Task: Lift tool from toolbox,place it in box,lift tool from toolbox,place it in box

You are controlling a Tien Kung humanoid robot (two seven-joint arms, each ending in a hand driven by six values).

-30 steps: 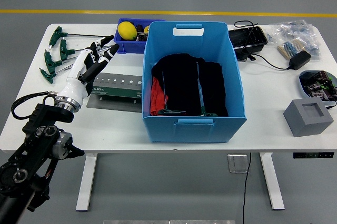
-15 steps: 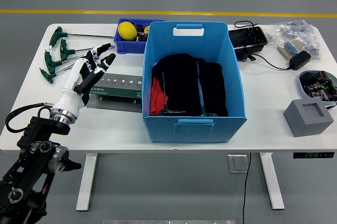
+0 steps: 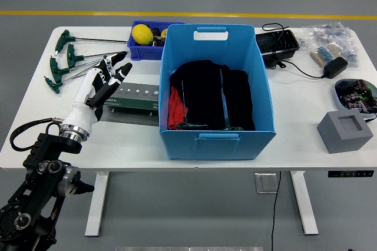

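Now the left hand (image 3: 100,86) hovered, fingers (image 3: 121,69) spread and empty; the T-handle tools (image 3: 65,62) lay just up-left, shafts running rightward along the tabletop (image 3: 35,115).

No readable text anywhere but on the tool case. The flat green-grey metal tool case (image 3: 131,96) on the white worktop (image 3: 306,115) has a row of small pale marks along its top face and the lettering "SATA" at the left end of its green front. The blue plastic box (image 3: 215,92) has a handle cut-out in its far wall. The clear plastic bags of parts (image 3: 330,42) at the far right show no legible print.
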